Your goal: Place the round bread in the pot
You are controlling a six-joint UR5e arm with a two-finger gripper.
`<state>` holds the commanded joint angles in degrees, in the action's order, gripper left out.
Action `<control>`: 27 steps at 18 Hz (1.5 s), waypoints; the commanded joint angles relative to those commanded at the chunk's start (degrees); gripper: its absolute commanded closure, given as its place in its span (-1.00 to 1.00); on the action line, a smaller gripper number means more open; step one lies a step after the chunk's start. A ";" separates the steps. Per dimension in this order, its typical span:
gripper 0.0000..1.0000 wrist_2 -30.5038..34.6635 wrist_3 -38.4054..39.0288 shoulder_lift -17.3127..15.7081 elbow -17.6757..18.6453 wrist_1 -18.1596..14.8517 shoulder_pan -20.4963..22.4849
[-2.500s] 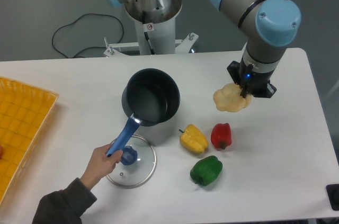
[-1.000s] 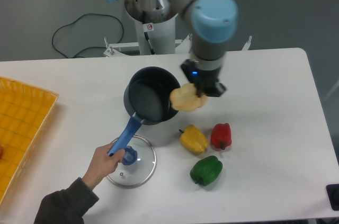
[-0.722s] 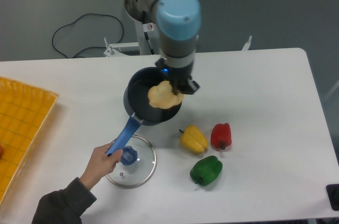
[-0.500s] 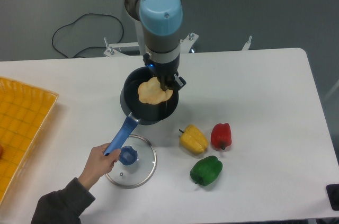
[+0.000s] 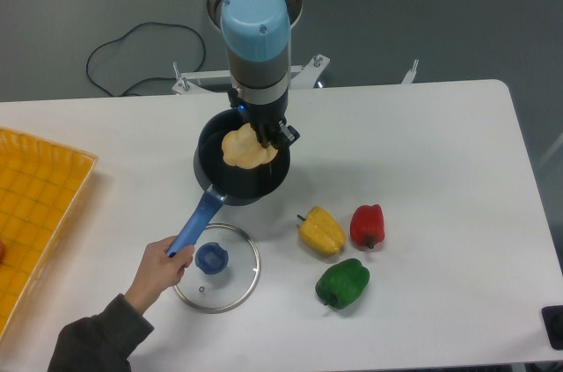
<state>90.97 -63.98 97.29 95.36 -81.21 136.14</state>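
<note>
Gripper (image 5: 264, 136) clenching bread (image 5: 245, 149), holding it over pot (image 5: 209, 177) mouth, seemingly not resting on bottom. Hand (image 5: 155, 265) gripping blue handle, steadying pot. Carry apparently done; lowering and releasing remaining.

One fixed camera looks down steeply from high, across the white table (image 5: 422, 302) from the arm's base (image 5: 255, 33), far enough to frame nearly the whole table.
</note>
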 joint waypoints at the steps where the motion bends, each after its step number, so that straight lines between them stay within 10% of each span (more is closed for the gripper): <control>1: 0.06 0.00 -0.09 0.26 0.09 0.44 0.00; 10: -0.05 0.26 0.00 0.79 1.50 5.10 -1.05; 13: -0.98 0.26 -0.44 0.79 0.09 5.10 -0.18; 27: -1.00 3.25 -4.91 2.81 -3.34 10.11 11.94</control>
<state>94.22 -68.90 100.10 92.02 -71.10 148.09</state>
